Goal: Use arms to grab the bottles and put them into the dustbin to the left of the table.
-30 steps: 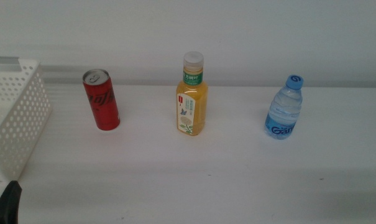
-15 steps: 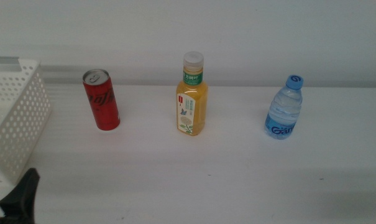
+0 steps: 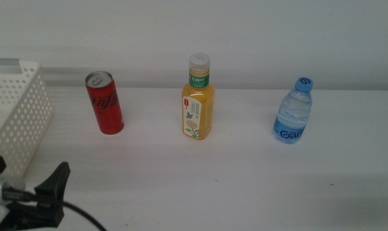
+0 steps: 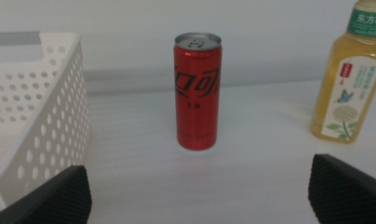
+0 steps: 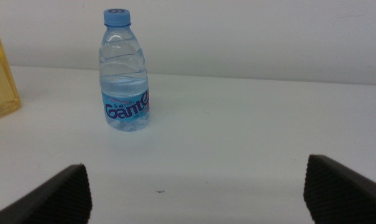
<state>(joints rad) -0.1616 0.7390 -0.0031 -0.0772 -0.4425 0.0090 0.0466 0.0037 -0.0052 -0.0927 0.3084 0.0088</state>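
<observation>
Reaching in beside the white dustbin (image 3: 17,109), the left gripper (image 4: 200,186), jaws spread wide and empty, faces the red can (image 4: 198,91) standing just right of that dustbin, and must next close in around it.

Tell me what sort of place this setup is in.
Probably a lab or test bench, not a home: a bare white table against a plain wall, three drinks staged in a row, a perforated white dustbin at the side, and the left gripper coming in.
</observation>
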